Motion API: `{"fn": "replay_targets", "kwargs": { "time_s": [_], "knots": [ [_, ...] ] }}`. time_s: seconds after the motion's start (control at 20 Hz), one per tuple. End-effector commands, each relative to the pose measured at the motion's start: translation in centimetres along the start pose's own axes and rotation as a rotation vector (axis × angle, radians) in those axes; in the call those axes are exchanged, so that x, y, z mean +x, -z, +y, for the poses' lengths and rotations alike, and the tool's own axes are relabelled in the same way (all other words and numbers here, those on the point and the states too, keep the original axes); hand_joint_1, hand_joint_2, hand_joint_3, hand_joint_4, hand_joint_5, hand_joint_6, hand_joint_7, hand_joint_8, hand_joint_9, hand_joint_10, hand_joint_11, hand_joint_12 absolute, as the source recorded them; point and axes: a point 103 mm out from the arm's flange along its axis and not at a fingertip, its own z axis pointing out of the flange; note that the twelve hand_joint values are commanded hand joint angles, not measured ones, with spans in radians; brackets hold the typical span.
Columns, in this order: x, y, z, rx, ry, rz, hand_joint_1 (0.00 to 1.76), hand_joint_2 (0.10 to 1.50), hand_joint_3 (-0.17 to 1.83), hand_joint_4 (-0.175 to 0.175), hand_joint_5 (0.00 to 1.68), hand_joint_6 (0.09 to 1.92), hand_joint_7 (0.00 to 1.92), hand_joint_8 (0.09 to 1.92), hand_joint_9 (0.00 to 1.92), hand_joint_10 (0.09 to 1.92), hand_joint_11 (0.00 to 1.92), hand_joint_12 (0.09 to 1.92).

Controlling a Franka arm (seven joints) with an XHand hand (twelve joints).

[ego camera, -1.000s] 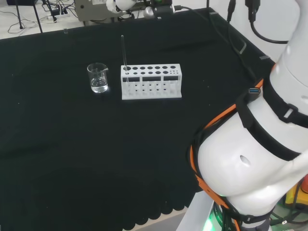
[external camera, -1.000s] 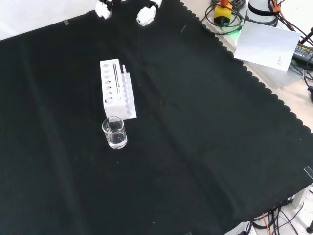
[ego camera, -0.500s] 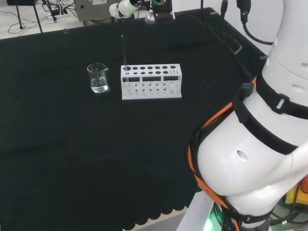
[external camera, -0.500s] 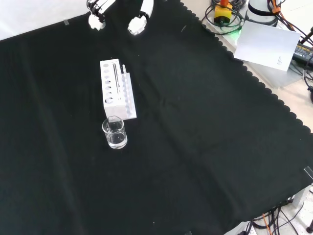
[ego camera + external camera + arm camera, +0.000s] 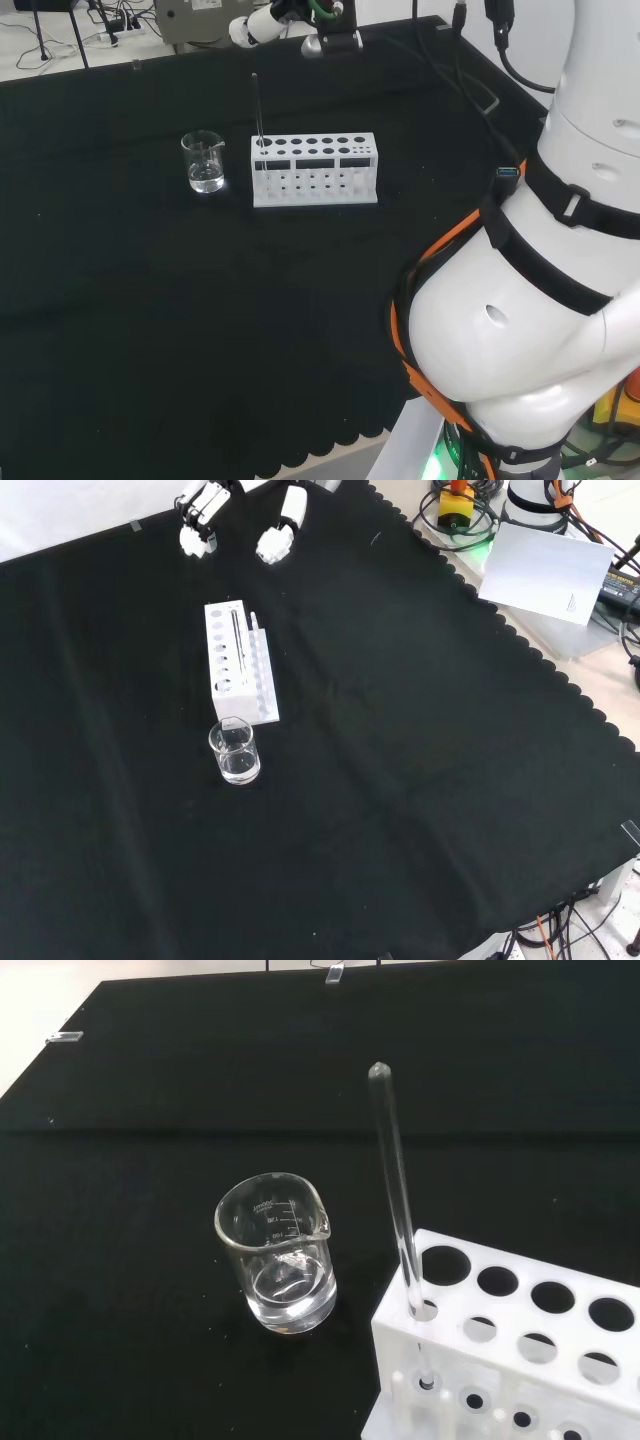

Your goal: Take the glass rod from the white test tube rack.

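Observation:
A white test tube rack (image 5: 314, 168) (image 5: 238, 661) (image 5: 520, 1350) stands on the black cloth. A clear glass rod (image 5: 257, 106) (image 5: 237, 635) (image 5: 395, 1190) stands upright in the rack's end hole, the end nearest the beaker. The hand (image 5: 240, 510) (image 5: 270, 15) hovers above the cloth beyond the rack's far end, at the top of the front view. Its fingers (image 5: 197, 520) are apart and relaxed, holding nothing. A gap of bare cloth separates it from the rack.
A small glass beaker (image 5: 204, 162) (image 5: 235, 751) (image 5: 279, 1266) with a little clear liquid stands just past the rack's rod end. The arm's big white links (image 5: 530, 300) rise at the head view's right. Cables and a white sheet (image 5: 545, 570) lie off the cloth's edge.
The hand has come lower and closer to the rack in the front view, with more of its fingers in sight. The arm's links have shifted. Rack, rod and beaker have not moved.

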Motion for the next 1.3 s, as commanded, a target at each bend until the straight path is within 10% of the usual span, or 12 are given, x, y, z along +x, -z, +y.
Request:
{"fn": "replay_targets", "kwargs": {
  "time_s": [0.05, 1.3],
  "knots": [
    [-0.8, -2.3, 1.3, 0.026, 0.009, 0.027, 0.60, 0.95, 0.48, -0.175, 0.36, 0.09, 0.43, 0.94, 0.69, 0.86, 0.33, 1.43],
    [-1.0, -7.2, 2.7, 0.161, -0.006, 0.018, 0.62, 0.96, 0.49, -0.175, 0.42, 0.14, 0.69, 0.96, 0.89, 0.89, 0.45, 1.41]
  ]
}}
